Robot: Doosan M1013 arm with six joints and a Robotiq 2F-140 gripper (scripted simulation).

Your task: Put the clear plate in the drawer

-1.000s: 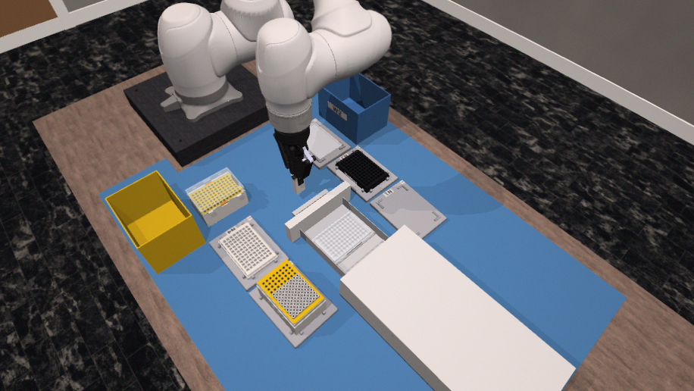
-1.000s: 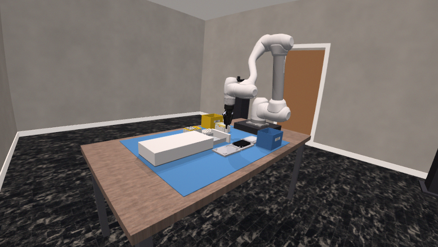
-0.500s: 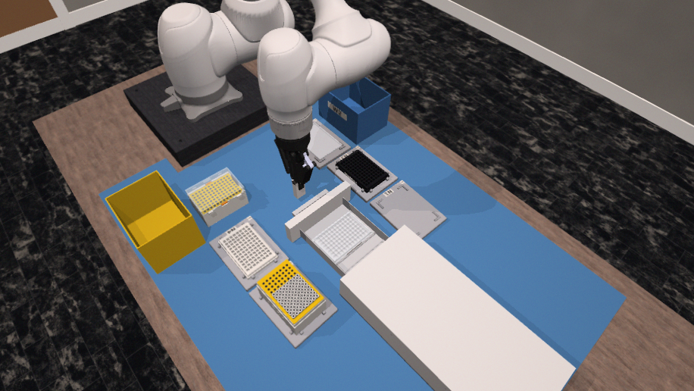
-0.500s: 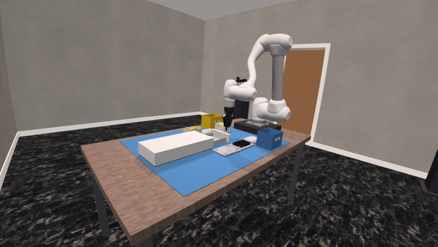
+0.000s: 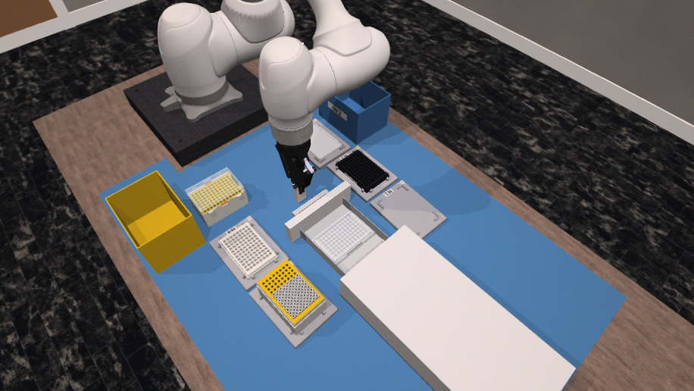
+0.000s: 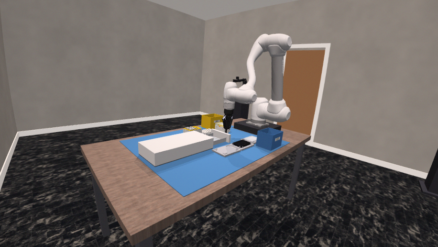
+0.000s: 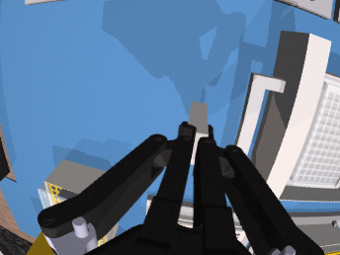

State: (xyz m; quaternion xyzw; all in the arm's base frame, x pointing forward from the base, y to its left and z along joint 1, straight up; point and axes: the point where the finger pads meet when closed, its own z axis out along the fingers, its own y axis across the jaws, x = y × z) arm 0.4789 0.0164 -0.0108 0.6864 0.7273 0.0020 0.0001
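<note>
The clear plate lies flat in the open drawer of the white cooler CD, in the place nearest the drawer front. The drawer front and its bar handle face the arm's base. My gripper is shut and empty; its tips hang low over the mat, just on the base side of the handle. In the wrist view the closed fingers point down beside the handle, and the plate shows behind the drawer front. Nest N1 is empty. I cannot see CD's lamp.
A yellow bin and the tip box stand to the left. A white plate and a yellow tube rack sit on nests near the drawer. A black plate, a covered plate and a blue bin lie beyond.
</note>
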